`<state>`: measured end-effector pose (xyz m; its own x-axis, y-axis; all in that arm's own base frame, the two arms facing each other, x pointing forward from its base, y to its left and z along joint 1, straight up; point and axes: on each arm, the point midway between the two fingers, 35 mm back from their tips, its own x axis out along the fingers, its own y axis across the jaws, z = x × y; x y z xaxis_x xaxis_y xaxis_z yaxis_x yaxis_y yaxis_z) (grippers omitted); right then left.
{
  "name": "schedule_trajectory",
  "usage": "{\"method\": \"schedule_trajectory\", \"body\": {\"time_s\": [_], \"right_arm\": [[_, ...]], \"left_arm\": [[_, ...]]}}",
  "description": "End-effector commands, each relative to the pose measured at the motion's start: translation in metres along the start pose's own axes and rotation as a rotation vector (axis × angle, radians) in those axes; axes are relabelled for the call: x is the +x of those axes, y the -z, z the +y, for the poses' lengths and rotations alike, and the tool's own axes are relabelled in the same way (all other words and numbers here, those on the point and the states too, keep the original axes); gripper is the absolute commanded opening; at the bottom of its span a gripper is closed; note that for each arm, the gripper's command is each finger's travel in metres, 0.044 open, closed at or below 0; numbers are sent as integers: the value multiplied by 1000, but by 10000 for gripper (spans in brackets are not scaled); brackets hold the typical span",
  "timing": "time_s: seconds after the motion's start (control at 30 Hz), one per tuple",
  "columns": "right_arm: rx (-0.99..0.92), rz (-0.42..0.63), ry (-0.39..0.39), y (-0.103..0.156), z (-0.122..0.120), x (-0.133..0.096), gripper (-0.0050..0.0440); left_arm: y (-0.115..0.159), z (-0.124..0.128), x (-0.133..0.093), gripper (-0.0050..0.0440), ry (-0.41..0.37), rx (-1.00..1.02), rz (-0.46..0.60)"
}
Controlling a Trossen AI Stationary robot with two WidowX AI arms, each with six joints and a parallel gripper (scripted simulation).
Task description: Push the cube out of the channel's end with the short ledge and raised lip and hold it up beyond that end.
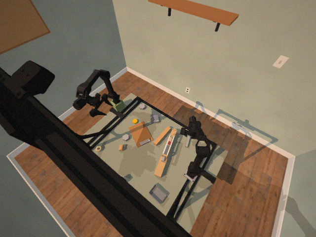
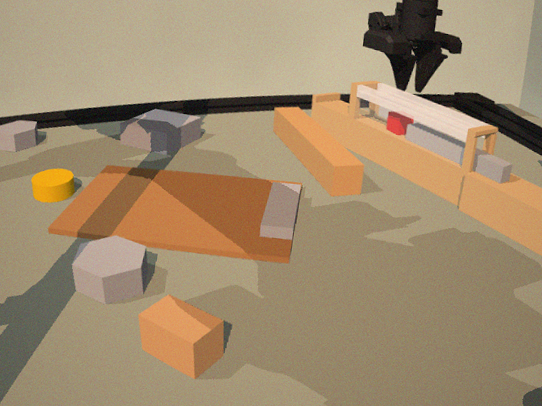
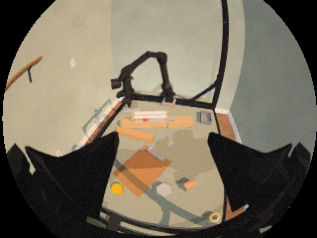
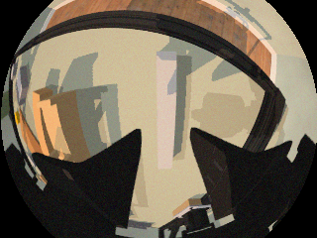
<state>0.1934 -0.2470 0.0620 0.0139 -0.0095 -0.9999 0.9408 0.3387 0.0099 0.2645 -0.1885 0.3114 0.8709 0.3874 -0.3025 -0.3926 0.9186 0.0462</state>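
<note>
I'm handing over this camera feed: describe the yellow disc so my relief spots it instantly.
Find the flat orange board. Just off its edge, opposite the grey strip, lies a short round disc, the only solid yellow thing.

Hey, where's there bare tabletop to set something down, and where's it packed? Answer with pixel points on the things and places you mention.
Bare: between the small orange block [image 1: 121,147] [image 2: 181,336] [image 3: 189,184] and the long channel [image 1: 158,170] [image 2: 524,217] [image 3: 180,122]. Crowded: around the orange board [image 1: 138,131] [image 2: 156,205] [image 3: 139,174], with a yellow disc [image 1: 135,120] [image 2: 52,185] [image 3: 117,188] and grey hexagonal block [image 1: 125,137] [image 2: 109,269] [image 3: 163,189] close by.
</note>
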Motion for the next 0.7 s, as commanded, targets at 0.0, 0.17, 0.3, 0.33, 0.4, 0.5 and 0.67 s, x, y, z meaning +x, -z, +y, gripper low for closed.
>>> {"method": "schedule_trajectory", "body": {"time_s": [0.0,0.17,0.3,0.33,0.4,0.5,0.67], "right_arm": [[0,14,10,2,-2,10,200],[0,14,10,2,-2,18,200],[0,14,10,2,-2,24,200],[0,14,10,3,-2,26,200],[0,14,10,3,-2,28,200],[0,14,10,3,-2,31,200],[0,14,10,3,-3,39,200]], "left_arm": [[0,0,0,400,0,-2,-1],[0,0,0,400,0,-2,-1],[0,0,0,400,0,-2,-1],[0,0,0,400,0,-2,-1],[0,0,0,400,0,-2,-1],[0,0,0,400,0,-2,-1],[0,0,0,400,0,-2,-1]]}}
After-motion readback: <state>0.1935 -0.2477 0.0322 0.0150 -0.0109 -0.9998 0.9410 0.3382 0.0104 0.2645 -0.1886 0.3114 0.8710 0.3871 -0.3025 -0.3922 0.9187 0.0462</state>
